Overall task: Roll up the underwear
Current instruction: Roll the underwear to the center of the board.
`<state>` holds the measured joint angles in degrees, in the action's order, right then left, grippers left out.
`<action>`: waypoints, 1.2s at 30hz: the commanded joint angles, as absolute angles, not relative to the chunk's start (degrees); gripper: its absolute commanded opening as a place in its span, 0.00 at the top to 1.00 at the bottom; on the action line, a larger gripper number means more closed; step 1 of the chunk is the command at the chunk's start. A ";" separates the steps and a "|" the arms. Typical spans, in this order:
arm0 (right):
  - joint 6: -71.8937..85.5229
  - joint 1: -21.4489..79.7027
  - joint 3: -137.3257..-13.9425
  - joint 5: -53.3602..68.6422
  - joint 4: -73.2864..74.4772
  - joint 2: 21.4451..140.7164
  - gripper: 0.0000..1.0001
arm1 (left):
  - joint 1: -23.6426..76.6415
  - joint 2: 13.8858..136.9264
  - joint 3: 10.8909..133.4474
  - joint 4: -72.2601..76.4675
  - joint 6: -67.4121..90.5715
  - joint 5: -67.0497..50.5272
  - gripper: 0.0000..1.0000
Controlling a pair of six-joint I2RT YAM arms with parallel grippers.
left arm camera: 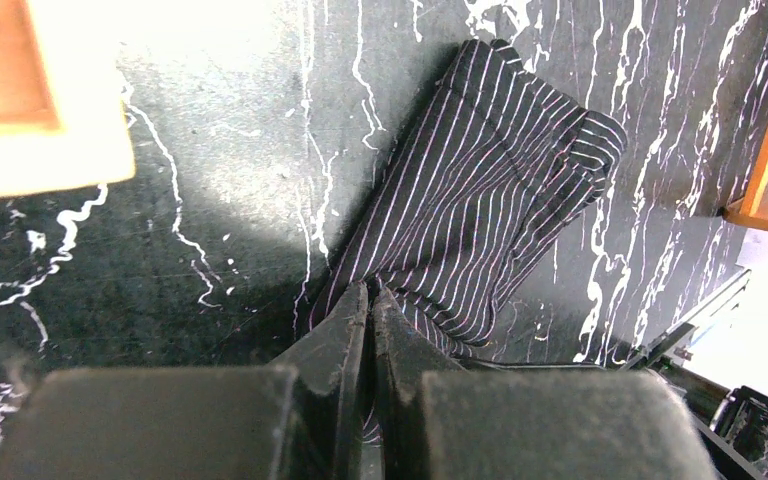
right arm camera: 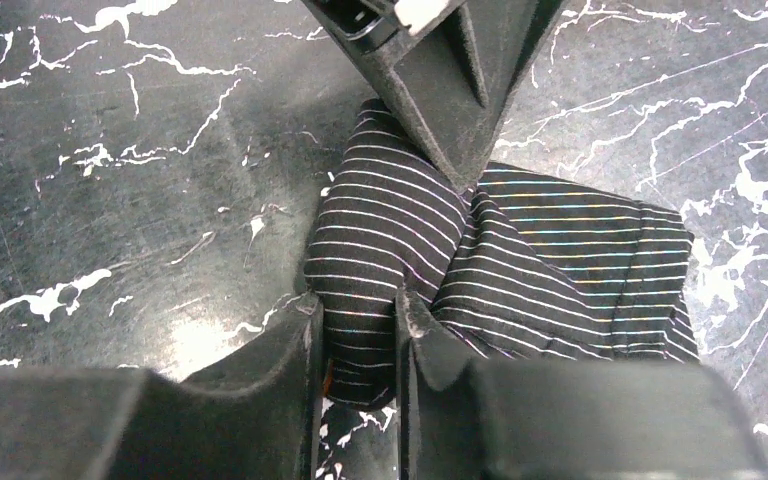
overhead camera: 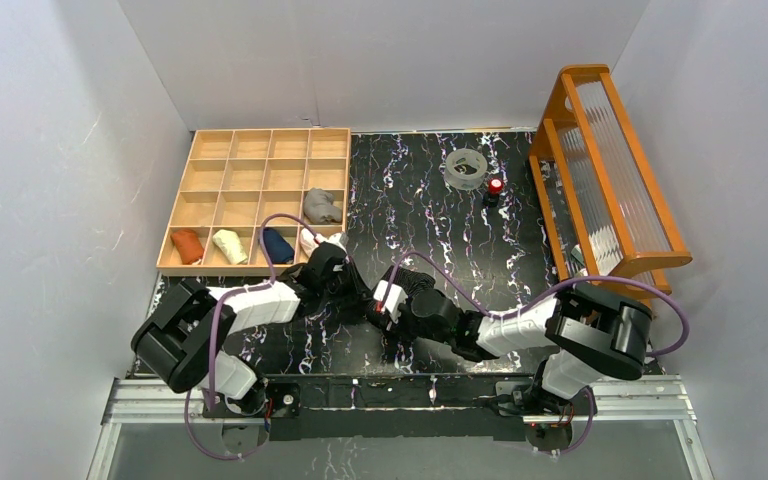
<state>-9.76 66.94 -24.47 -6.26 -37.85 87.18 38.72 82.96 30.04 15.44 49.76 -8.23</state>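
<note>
While arms meet low, left claw (left arm camera: 370,300) pinches striped underwear (left arm camera: 480,190); right claw (right arm camera: 358,315) grips fold.

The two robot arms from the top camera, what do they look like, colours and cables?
The left arm and right arm each have black joint housings and white link shells, with a thin purple cable looping alongside. The left gripper and right gripper have matte black, wedge-shaped fingers.
</note>
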 commanded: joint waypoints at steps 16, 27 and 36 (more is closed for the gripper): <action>-2.16 60.56 -21.28 15.90 -41.06 90.64 0.90 | 39.05 66.52 28.02 -1.99 51.72 3.97 0.39; 18.01 45.56 -15.98 35.29 -54.54 94.11 0.90 | 39.06 62.75 23.88 13.41 41.92 -9.95 0.31; 33.32 37.56 -11.94 42.03 -70.64 102.40 0.91 | 39.36 71.37 26.96 17.09 30.91 -16.03 0.30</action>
